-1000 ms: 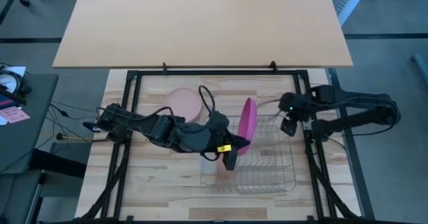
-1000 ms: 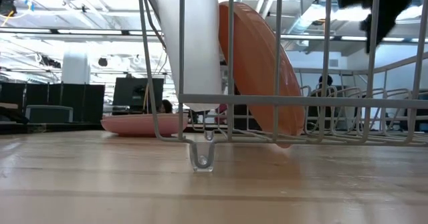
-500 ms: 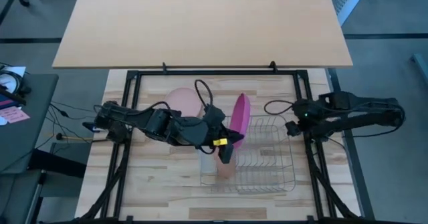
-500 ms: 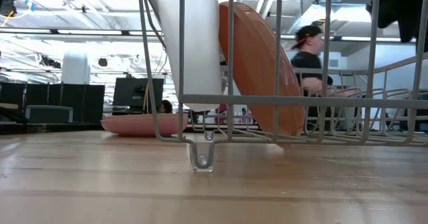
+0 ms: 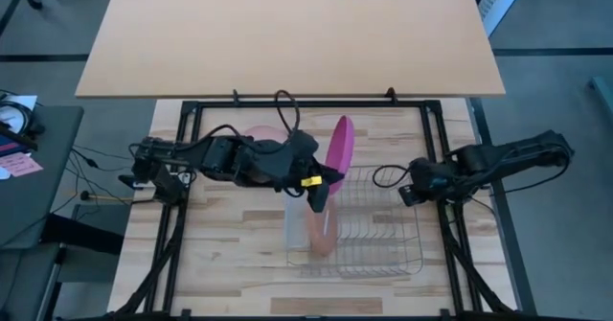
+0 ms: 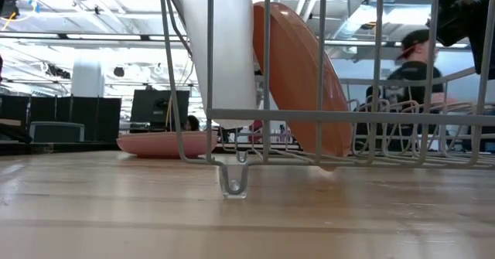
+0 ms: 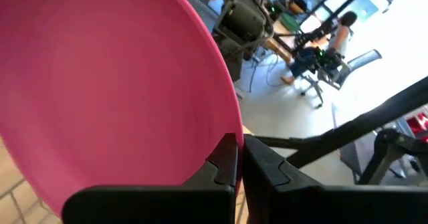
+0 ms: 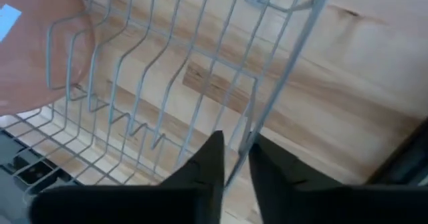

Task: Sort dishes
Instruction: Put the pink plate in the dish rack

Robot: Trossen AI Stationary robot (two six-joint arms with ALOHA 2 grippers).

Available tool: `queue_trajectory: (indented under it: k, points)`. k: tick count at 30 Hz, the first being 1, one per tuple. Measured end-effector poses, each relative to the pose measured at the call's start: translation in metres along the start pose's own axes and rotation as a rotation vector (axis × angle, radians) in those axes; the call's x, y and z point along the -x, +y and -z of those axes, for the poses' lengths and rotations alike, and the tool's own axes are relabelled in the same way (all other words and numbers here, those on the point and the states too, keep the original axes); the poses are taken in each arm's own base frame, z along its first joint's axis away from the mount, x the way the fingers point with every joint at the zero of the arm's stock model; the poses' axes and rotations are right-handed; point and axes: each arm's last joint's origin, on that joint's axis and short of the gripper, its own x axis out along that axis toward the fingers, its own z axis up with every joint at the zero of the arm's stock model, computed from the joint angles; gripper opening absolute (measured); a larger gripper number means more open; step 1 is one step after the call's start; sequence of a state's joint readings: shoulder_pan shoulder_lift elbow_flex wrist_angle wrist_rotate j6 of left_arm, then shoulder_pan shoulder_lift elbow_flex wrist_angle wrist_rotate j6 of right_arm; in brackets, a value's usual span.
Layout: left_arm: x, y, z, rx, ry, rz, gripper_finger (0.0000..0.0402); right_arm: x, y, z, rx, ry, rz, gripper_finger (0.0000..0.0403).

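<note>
- Left gripper is clamped on the magenta plate's rim, holding it on edge above the wire rack's rear left corner.
- Right gripper pinches a rack wire at the right rim; only its wrist view shows that.
- Low view shows the orange plate leaning in the rack and a pale pink plate flat on the table.

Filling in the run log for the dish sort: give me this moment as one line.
left gripper: shut on magenta plate, held on edge above wire rack | right gripper: jaws around rack's edge wire | orange plate: racked
</note>
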State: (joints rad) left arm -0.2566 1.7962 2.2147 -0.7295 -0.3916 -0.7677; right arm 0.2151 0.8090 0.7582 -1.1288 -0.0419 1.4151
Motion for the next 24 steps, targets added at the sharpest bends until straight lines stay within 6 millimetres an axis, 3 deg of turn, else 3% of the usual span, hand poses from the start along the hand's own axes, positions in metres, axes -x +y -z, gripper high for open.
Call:
queue_trajectory:
  k: [6, 15, 24]
  points:
    - [-0.003, 0.004, -0.004, 0.006, 0.04, 0.038, 0.0, -0.009, 0.014, -0.003, -0.051, -0.043, -0.025, 0.001]
    - [0.003, 0.004, -0.008, 0.005, 0.031, 0.048, 0.0, -0.014, 0.019, -0.007, -0.127, -0.071, -0.017, 0.0004]
    - [0.021, 0.008, -0.015, -0.069, 0.044, 0.04, 0.0, -0.013, 0.017, -0.02, -0.327, -0.183, -0.022, 0.0002]
